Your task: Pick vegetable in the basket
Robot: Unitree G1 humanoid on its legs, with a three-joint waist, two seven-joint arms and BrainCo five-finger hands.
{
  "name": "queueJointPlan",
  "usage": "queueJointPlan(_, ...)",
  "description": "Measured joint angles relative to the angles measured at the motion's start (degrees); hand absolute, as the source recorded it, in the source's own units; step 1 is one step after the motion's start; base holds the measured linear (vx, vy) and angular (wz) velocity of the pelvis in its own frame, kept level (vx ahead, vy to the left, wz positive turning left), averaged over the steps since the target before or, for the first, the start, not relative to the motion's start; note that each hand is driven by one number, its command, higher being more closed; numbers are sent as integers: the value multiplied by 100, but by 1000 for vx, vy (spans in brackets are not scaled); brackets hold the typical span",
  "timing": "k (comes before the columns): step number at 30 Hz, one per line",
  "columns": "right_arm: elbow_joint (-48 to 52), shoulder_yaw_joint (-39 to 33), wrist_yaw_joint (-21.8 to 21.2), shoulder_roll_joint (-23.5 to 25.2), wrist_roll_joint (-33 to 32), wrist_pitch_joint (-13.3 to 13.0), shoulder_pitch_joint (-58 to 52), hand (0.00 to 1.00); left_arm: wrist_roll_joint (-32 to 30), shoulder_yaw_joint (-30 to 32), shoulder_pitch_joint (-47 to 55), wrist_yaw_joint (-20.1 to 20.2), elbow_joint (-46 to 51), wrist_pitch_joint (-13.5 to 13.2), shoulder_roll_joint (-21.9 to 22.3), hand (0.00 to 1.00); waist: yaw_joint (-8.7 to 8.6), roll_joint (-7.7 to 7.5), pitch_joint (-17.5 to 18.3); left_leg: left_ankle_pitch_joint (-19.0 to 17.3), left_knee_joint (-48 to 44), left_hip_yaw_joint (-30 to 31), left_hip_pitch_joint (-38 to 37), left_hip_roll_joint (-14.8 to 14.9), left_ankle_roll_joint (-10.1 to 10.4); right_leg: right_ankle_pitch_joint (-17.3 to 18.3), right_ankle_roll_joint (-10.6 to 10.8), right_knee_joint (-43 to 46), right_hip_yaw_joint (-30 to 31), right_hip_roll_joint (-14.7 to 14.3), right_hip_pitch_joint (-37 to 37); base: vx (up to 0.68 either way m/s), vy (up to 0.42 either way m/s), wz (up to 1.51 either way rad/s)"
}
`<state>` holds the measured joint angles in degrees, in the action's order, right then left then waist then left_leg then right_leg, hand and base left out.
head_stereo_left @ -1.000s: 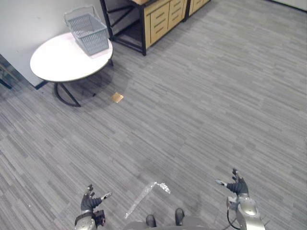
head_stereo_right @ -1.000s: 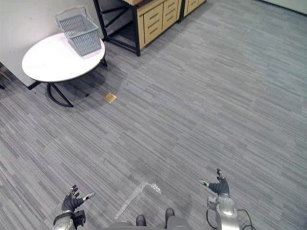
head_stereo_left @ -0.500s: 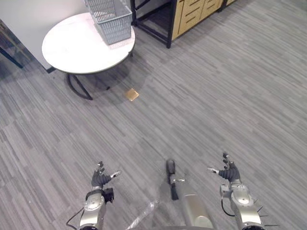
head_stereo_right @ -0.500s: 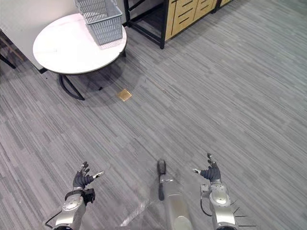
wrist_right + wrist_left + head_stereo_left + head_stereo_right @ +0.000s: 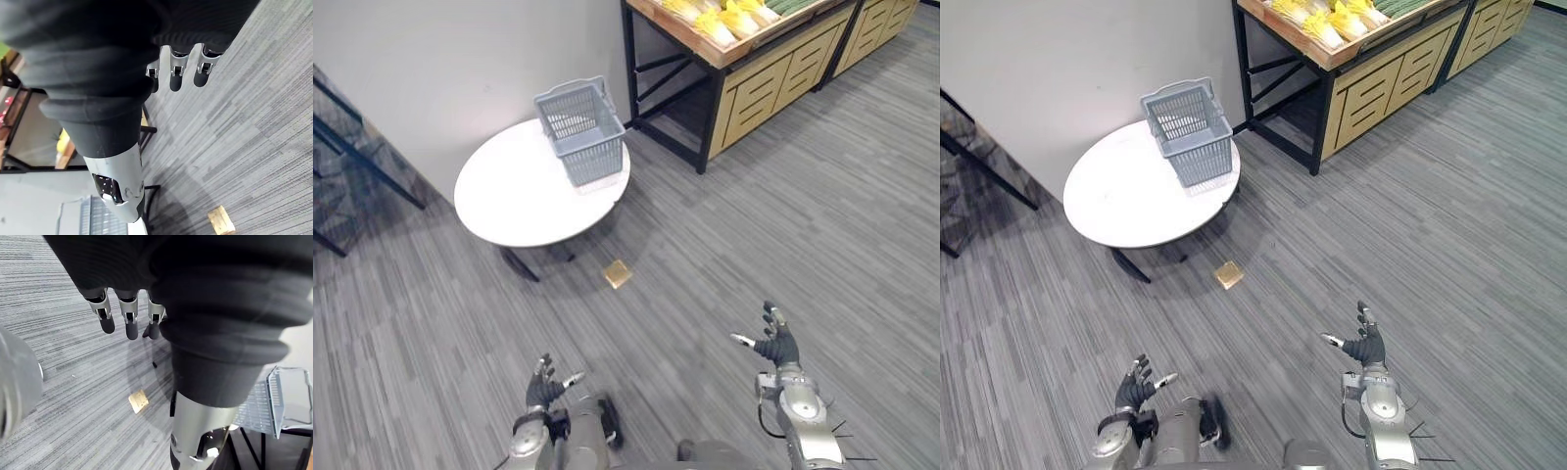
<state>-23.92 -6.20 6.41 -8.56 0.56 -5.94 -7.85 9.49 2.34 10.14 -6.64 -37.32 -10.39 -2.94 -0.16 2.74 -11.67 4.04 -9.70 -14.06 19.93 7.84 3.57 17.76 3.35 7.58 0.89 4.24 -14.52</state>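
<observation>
Yellow vegetables (image 5: 720,20) on wooden shelf (image 5: 773,41), 1 o'clock; basket (image 5: 582,132), 11 o'clock. Probably light, bruisable: grasp mid-length. Left hand (image 5: 544,390), right hand (image 5: 775,345) splayed, empty.

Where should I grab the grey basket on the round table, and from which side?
Take the basket by the top rim of the wall facing the robot, coming down from above. It stands upright, open top up, and its slatted walls narrow downward, so a side squeeze would likely slip. Its handle looks folded back along the far rim, harder to reach.
</observation>
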Motion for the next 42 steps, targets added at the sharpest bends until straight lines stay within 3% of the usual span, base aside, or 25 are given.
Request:
queueJointPlan(1,-25,-16,-2,87,21,17,-87,0,-9,-3,12,0,-64,1,-59,0,-9,-233,155,279,-90,-16,-56,-281,-435,81,145,213,85,314,12,643,327,4)
queueJointPlan(2,-28,-13,-18,166,59,12,-118,0,-22,-2,-36,0,-54,-2,-77,0,-59,-427,232,93,-362,-42,-21,-516,-686,38,252,628,123,577,148,646,311,23)
queueJointPlan(3,-45,-17,-17,202,62,13,-122,0,-24,-14,-60,5,-57,0,-72,0,-63,-488,249,-150,-657,-62,-6,-601,-751,-99,417,1054,168,658,248,664,309,31)
queueJointPlan(4,-58,-12,-27,233,124,15,-124,0,-77,-16,-34,5,-80,6,-78,0,-55,-535,284,-519,-951,-66,-142,-722,-787,-481,461,1903,270,688,489,780,384,32)
queueJointPlan(5,-58,21,-28,253,202,14,-95,0,-127,-8,-18,4,-152,13,-112,0,-67,-537,295,-829,-885,-22,-516,-836,-847,-1319,525,3049,311,691,856,764,371,31)
queueJointPlan(6,-60,85,-40,254,247,10,-83,0,-129,-19,-19,1,-179,19,-165,0,-78,-547,299,-963,-723,5,-832,-904,-886,-1575,562,3955,380,707,1228,602,281,23)
queueJointPlan(7,-61,161,-38,247,263,6,-30,0,-134,-40,-20,-5,-207,21,-185,0,-66,-552,300,-1018,-629,16,-1033,-953,-914,-1399,437,4495,397,716,1511,515,178,15)
queueJointPlan(8,-54,305,-39,250,308,-18,114,0,-135,-49,-37,-25,-285,41,-205,0,-89,-519,290,-1088,-343,90,-1547,-1036,-962,-882,134,5283,330,641,2116,499,148,13)
queueJointPlan(9,-40,354,-39,250,316,-23,149,0,-136,-60,-60,-43,-287,54,-217,0,-118,-481,271,-1147,-218,160,-1758,-1039,-983,-723,79,5380,227,554,2320,588,133,34)
queueJointPlan(12,105,521,-42,277,358,-42,181,0,-135,-200,-194,-92,-429,59,-343,0,-245,-381,211,-1267,123,397,-2489,-964,-902,-150,-31,4784,-164,224,3051,421,-8,49)
queueJointPlan(14,110,548,-41,265,357,-45,183,0,-134,-221,-368,-92,-545,57,-345,0,-293,-359,162,-1379,160,483,-2853,-846,-797,-167,-34,3185,-290,-28,3386,527,-119,66)
queueJointPlan(16,165,625,-33,267,356,-46,189,0,-135,-257,-385,-87,-560,51,-411,0,-378,-465,180,-1678,177,610,-3079,-862,-450,-1228,-52,1266,-224,-113,3398,464,-160,75)
queueJointPlan(17,184,668,-36,196,356,-41,197,0,-134,-304,-423,-87,-714,66,-373,0,-394,-541,197,-1919,123,768,-3262,-851,-309,-1924,-411,1410,-164,-142,3385,463,-171,37)
queueJointPlan(18,183,672,-37,169,356,-25,225,0,-135,-310,-455,-86,-758,90,-328,0,-330,-441,219,-1921,114,787,-3291,-717,-291,-1857,-411,1510,-192,-234,3402,435,-192,23)
queueJointPlan(19,333,672,-34,191,356,-33,238,0,-178,-319,-400,-59,-775,106,-290,0,-306,-374,224,-1874,-120,860,-3212,-612,-210,-1535,-447,1619,-288,-243,3388,505,-245,30)
queueJointPlan(21,636,676,-40,193,357,-29,117,0,-297,-324,-393,39,-767,107,-191,0,-403,-275,151,-1822,-1098,999,-2913,-458,-48,-1257,-522,1609,-562,-239,3056,366,-209,64)
queueJointPlan(23,1162,853,-42,196,359,-9,-80,0,-303,-260,-209,52,-576,109,19,0,-341,-192,87,-1531,-3281,1019,-2255,-44,526,-1045,-642,1370,-688,-380,2280,392,-202,25)
queueJointPlan(24,1480,974,-36,162,374,-40,-96,0,-314,-270,-10,63,-475,108,95,0,-253,-179,87,-1545,-4097,809,-1997,233,498,-943,-669,1198,-698,-476,1948,385,-183,-19)
queueJointPlan(26,1679,1080,-31,164,490,-153,-36,0,-351,-282,84,68,-478,115,106,0,-213,-176,155,-1559,-4157,617,-1759,394,462,-859,-770,963,-654,-494,1610,271,-96,-22)
queueJointPlan(28,1700,1239,-32,108,698,-212,223,0,-356,-282,120,69,-490,117,34,0,-176,-192,184,-1621,-3181,449,-1495,325,281,-873,-818,734,-525,-395,1441,258,-27,-28)
queueJointPlan(31,1666,1427,-34,-144,1135,-221,528,0,-359,-281,99,54,-499,114,7,0,-149,-143,197,-1573,-1260,512,-1478,10,306,-934,-667,659,-430,-195,1319,292,88,-19)
queueJointPlan(33,1581,1586,-30,-385,1455,-225,877,0,-359,-293,67,48,-518,113,4,0,-152,-36,196,-768,-199,636,-1576,-163,211,-865,-463,604,-375,-155,1228,272,192,-12)
queueJointPlan(34,1581,1699,-17,-574,1635,-235,1064,0,-359,-356,61,48,-578,111,13,0,-186,188,243,40,31,696,-1586,-171,118,-784,-341,576,-371,-254,1143,191,197,1)
queueJointPlan(38,1142,2208,20,-643,2320,-238,2091,0,-368,-478,-128,43,-693,97,-197,0,-157,74,199,2,806,577,-1813,-474,-80,-684,-85,567,-228,35,1309,137,233,3)
queueJointPlan(42,511,2537,138,-637,2682,-232,2934,0,-354,-612,-170,20,-696,96,-299,0,-30,183,125,107,1096,565,-1821,-696,-221,-702,53,482,-219,205,1422,10,144,5)
